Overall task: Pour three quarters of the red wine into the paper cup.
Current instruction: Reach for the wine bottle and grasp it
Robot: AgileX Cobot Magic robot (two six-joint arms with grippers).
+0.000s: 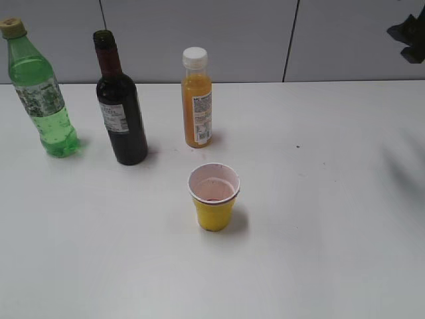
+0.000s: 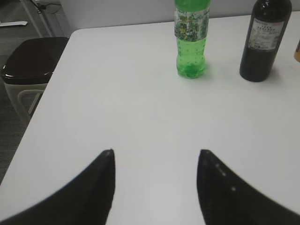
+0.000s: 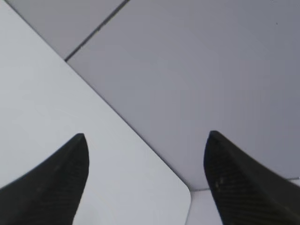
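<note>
While I watch from the exterior view, a white table (image 1: 319, 199) fills the scene. On it stands the wine bottle (image 1: 119, 109), dark glass, uncapped, upright, with red wine (image 1: 131, 145) showing near-black inside. Left of it, apart, stands a green soda bottle (image 1: 40, 93). Right of it, apart, stands an orange juice bottle (image 1: 197, 100) with a white cap. Nearer the camera, in front of the juice bottle and well apart from the wine, sits the yellow cup (image 1: 214, 197), upright, its white inside stained pink, with a little reddish liquid at the bottom.

My left gripper (image 2: 156, 154) hovers well above bare table, fingers spread wide, holding nothing; the soda and wine bottles stand well ahead of it. My right gripper (image 3: 145, 136) has its fingers wide apart too, empty, over the table's corner with grey wall beyond. Only a dark piece of arm (image 1: 408, 36) shows at the exterior view's upper right edge.
</note>
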